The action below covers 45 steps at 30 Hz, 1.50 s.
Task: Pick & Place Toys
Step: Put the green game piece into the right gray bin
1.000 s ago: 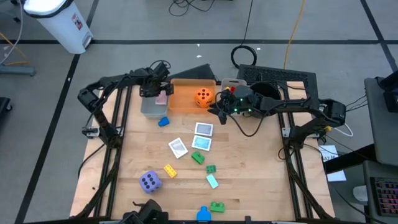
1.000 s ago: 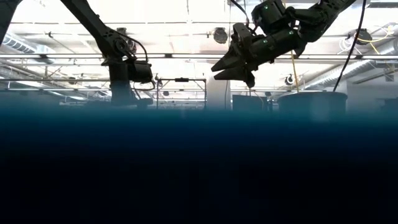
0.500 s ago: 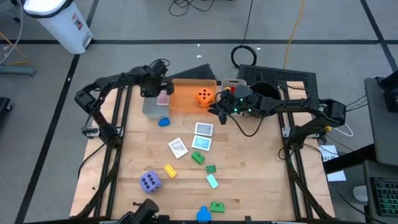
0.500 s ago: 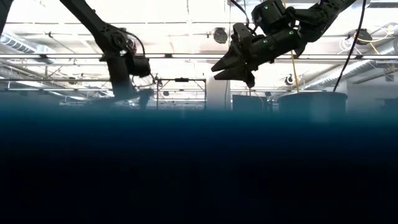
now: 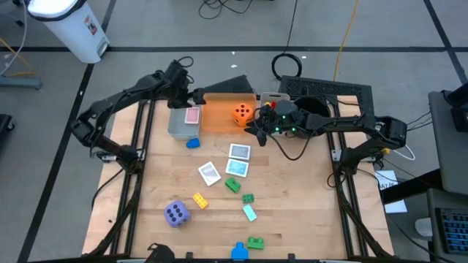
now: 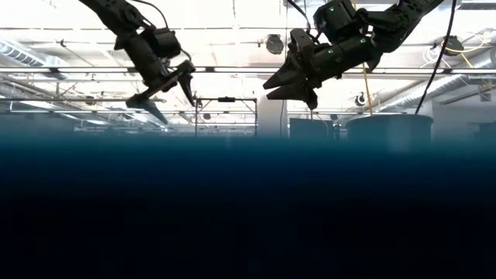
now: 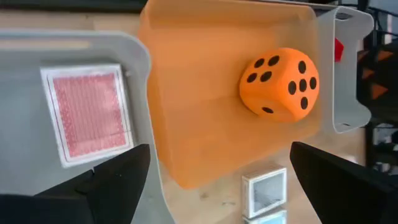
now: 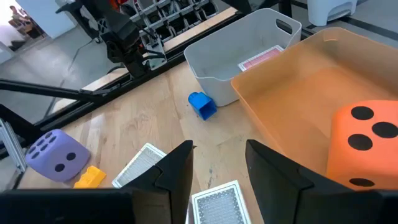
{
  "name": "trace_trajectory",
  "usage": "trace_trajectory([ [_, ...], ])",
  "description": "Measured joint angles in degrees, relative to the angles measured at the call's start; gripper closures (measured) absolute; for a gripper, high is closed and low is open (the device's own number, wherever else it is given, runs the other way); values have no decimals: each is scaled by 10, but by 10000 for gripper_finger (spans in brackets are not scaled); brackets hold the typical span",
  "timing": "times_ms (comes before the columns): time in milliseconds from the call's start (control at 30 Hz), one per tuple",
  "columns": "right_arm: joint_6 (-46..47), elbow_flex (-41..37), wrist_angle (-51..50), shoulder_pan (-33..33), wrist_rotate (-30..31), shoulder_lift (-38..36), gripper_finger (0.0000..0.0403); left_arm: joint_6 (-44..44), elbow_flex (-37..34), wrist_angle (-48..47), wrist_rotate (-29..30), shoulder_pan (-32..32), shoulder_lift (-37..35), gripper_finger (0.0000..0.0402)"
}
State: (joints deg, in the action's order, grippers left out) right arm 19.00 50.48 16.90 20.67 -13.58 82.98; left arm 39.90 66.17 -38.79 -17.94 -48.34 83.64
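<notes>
The orange die (image 5: 242, 113) lies in the orange bin (image 5: 219, 117); it also shows in the left wrist view (image 7: 280, 84). A pink card (image 5: 192, 116) lies flat in the grey bin (image 5: 178, 126). The purple die (image 5: 176, 213), picture cards (image 5: 238, 153) and small bricks (image 5: 232, 185) lie on the table. My left gripper (image 6: 167, 93) is open and empty, raised above the far ends of the bins. My right gripper (image 6: 288, 84) is open and empty, raised by the orange bin's right end.
A blue brick (image 5: 192, 143) lies just in front of the grey bin. A second grey bin (image 7: 348, 68) stands beyond the orange one. A black bowl (image 5: 314, 106) sits at the far right. Bare wood lies at the table's left and right.
My left gripper has risen from over the grey bin and drawn toward the table's far edge, tipping from pointing down to slanting. The pink card it stood over now lies uncovered in the grey bin. My right arm has kept still.
</notes>
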Motion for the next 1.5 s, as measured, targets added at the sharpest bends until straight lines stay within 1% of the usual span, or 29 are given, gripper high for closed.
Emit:
trace_trajectory([
  [100, 26, 0, 9, 0, 0, 0, 261, 20, 0, 15, 0, 11, -1, 7],
  [167, 46, 0, 18, 0, 0, 0, 261, 17, 0, 34, -30, 17, -1, 7],
  [267, 68, 0, 26, -1, 0, 0, 261, -35, 0, 92, -71, 42, -7, 7],
  [333, 84, 0, 32, -1, 0, 0, 261, -59, 0, 106, -73, 66, -33, 7],
  [400, 107, 0, 38, -1, 0, 0, 261, -90, 1, 132, -53, 103, -66, 7],
  [533, 157, 0, 52, -5, 0, 0, 261, -140, 0, 110, 14, 183, -139, 7],
  [633, 177, 0, 56, -14, 1, 0, 261, -148, 0, 90, 70, 248, -191, 7],
  [733, 202, 0, 59, -29, 3, 0, 261, -135, 0, 65, 124, 310, -228, 7],
  [800, 226, 0, 69, -45, 3, 0, 261, -123, 0, 50, 140, 348, -247, 7],
  [900, 240, 0, 97, -81, 3, 0, 261, -122, 0, 22, 143, 399, -266, 7],
  [1000, 238, 0, 119, -133, 4, 0, 261, -112, 0, -1, 148, 445, -275, 7],
  [1067, 234, 1, 120, -176, 22, 0, 261, -109, 0, -5, 151, 473, -274, 7],
  [1167, 207, 19, 68, -242, 81, 0, 261, -107, -10, 2, 151, 510, -275, 7],
  [1233, 174, 43, 3, -278, 127, 0, 261, -94, -28, 21, 151, 528, -275, 7],
  [1333, 118, 90, -109, -311, 194, 9, 261, -68, -69, 71, 151, 551, -274, 7],
  [1433, 100, 137, -188, -324, 226, 36, 261, -20, -118, 143, 162, 566, -274, 7],
  [1500, 99, 167, -207, -332, 226, 64, 261, 19, -149, 196, 176, 577, -274, 7],
])
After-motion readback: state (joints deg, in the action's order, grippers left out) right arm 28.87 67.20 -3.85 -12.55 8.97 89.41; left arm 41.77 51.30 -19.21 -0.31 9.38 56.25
